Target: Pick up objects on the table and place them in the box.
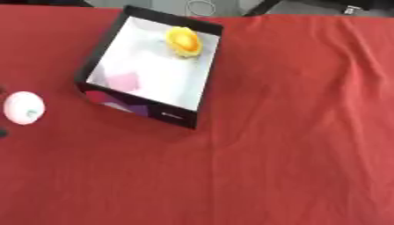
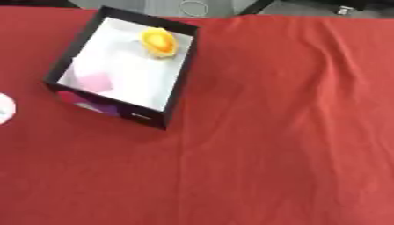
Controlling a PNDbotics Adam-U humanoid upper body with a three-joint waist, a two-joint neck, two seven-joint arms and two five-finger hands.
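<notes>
- Black shapes at the far left edge of the left eye view might have been part of a hand; neither hand showed clearly, so its state could not be told.
- A white ball (image 1: 24, 107) lay on the red counter (image 1: 292, 132) at the left edge, near the box (image 1: 98, 49).
- The box sat upper left, a yellow object (image 1: 184, 41) inside.
- Risk: the ball looked apt to roll away if nudged.

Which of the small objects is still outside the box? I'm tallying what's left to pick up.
The white round object, lying on the red cloth left of the box. The yellow object is already inside, at the box's far end.
</notes>
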